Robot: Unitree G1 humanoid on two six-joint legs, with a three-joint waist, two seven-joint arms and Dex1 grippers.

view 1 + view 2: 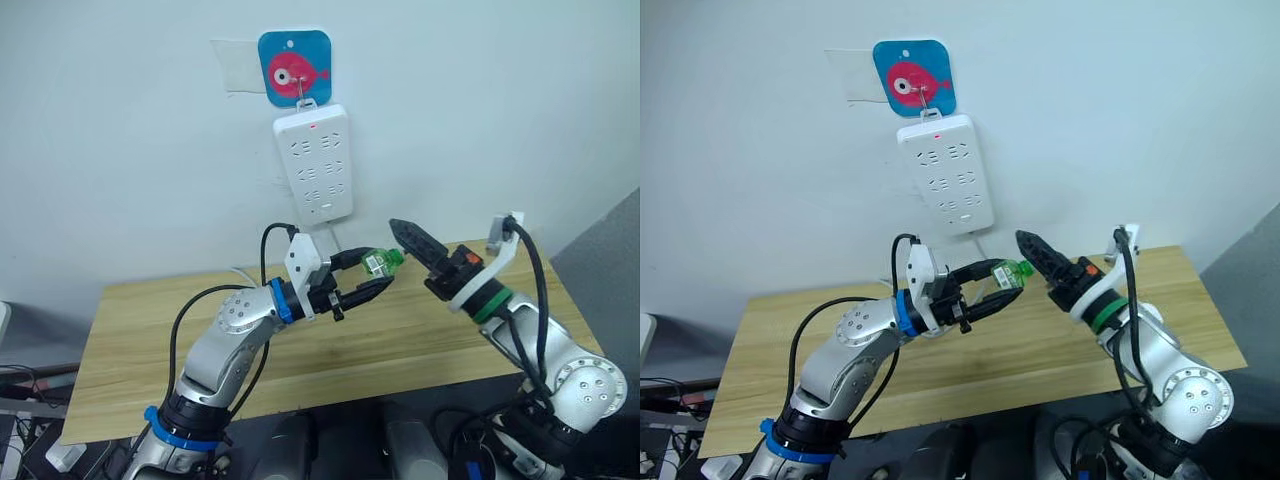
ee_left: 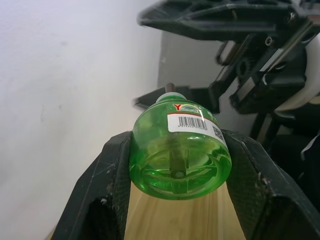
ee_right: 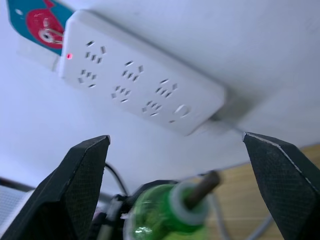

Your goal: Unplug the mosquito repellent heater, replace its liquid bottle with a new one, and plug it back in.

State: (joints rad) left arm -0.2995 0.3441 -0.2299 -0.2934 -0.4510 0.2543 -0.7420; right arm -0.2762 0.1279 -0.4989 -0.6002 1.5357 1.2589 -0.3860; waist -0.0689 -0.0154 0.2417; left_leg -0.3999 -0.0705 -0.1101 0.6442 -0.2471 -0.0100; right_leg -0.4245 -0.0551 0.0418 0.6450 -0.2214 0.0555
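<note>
My left gripper (image 1: 379, 268) is shut on the green liquid bottle (image 2: 180, 155), held lying sideways above the table, its wick end pointing towards my right gripper (image 1: 402, 233). The bottle's label and barcode face up in the left wrist view. My right gripper (image 3: 175, 137) is open, its fingers (image 3: 80, 180) spread wide on either side of the bottle's wick end (image 3: 200, 186) without touching it. The mosquito repellent heater is out of view.
A white power strip (image 1: 313, 165) hangs on the wall from a blue fish hook (image 1: 295, 68), right above the two grippers, its red light on and its sockets unoccupied. Its cable runs down onto the wooden table (image 1: 400, 345).
</note>
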